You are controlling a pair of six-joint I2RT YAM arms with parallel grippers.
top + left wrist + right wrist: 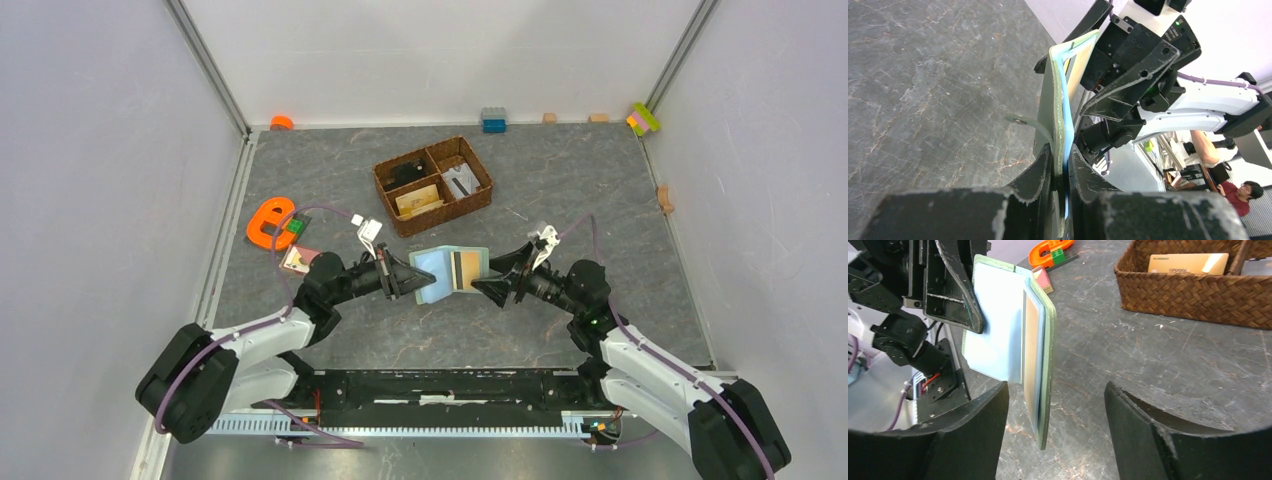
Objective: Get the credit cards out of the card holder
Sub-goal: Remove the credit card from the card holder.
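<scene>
The left arm reaches forward from its base toward the middle of the surface (560, 190), its forearm low. The left claw (413, 278) is closed tight on the near-left edge of the card holder (435, 268), and the left wrist view shows both fingers (1040, 172) pinching the green cover and the pale blue lining together. The right arm mirrors it from the other side. The right claw (487, 277) is spread wide and grips nothing; its fingers (973, 425) flank the holder's free edge, and it cannot be told whether either one touches it.

The one card holder is held up off the surface between the two claws, with its bifold open and the pale blue inside facing the right wrist camera. Two credit cards can be counted:
- one tan-orange card (1031, 347) sits in a slot of the holder;
- one tan card (420, 200) lies in a compartment of the wicker basket (1198, 290).

From the left wrist, the holder (1050, 110) appears only edge-on, so its slots are hidden. Any further cards behind the tan one cannot be made out; the basket's other two compartments hold dark and grey items too small to identify; the right wrist view crops the basket at the frame's edge.
</scene>
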